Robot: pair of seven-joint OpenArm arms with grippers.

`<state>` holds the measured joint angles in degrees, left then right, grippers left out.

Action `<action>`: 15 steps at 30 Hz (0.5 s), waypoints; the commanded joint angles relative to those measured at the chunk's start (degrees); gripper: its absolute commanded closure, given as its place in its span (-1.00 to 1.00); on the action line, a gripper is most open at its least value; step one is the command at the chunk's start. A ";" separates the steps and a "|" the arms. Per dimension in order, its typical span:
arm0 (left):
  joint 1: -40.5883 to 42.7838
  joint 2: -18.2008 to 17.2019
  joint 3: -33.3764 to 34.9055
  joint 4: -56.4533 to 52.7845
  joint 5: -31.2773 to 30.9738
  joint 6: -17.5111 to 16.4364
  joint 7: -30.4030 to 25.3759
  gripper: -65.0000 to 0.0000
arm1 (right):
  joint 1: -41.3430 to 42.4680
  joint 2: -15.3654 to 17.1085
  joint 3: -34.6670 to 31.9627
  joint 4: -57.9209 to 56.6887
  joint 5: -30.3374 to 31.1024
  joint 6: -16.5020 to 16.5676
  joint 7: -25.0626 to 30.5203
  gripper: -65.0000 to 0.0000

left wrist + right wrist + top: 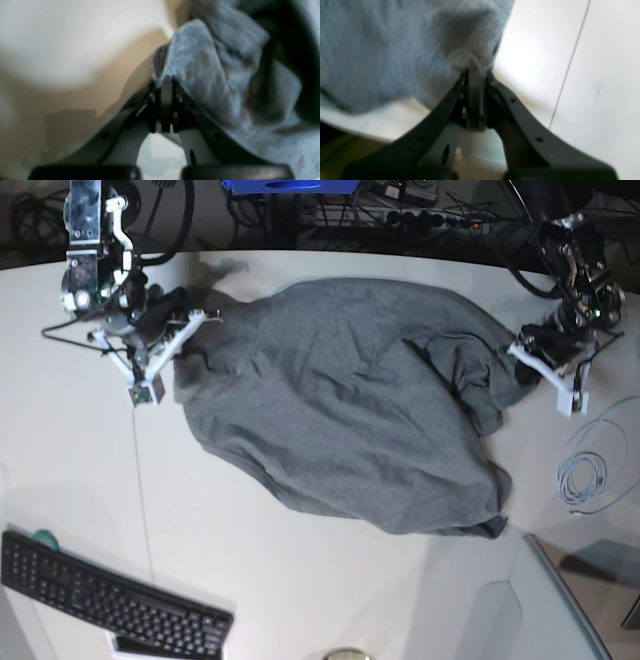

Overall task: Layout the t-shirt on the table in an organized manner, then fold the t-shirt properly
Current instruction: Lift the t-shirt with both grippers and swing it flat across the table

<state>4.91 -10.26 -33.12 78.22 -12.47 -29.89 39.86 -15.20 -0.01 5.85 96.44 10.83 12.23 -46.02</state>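
Grey t-shirt (340, 420) sprawls mid-table (300, 590); both arms' jaws are clamped on its opposite edges, bare tabletop around.

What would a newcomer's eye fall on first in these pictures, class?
A big rumpled grey t-shirt sprawls across the middle of the white table, pinched at opposite ends by the left gripper and right gripper. A black keyboard lies at the near corner, on the right arm's side.
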 commanded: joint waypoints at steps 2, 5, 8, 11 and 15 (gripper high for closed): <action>-6.27 -0.51 4.68 0.16 1.96 2.15 -1.57 1.00 | 6.37 0.49 2.81 -2.95 -0.41 -0.05 1.67 0.98; -15.50 -0.33 11.19 -4.41 4.34 4.88 -1.57 1.00 | 15.77 1.73 5.98 -10.69 -0.50 0.30 1.67 0.98; -26.58 1.08 17.17 -12.15 4.86 6.72 -1.57 1.00 | 25.97 6.03 6.59 -19.04 -0.32 0.30 1.93 0.98; -38.09 2.92 21.83 -20.06 4.43 9.36 -1.75 1.00 | 35.20 10.34 6.68 -22.47 -0.32 1.79 1.93 0.98; -53.04 7.84 24.29 -26.83 4.34 9.63 -4.12 1.00 | 46.01 16.67 7.03 -20.80 -0.41 3.29 1.58 0.98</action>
<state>-45.74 -2.31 -8.84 50.09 -7.29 -19.97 37.43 28.99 15.38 12.40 74.13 10.55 15.70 -45.78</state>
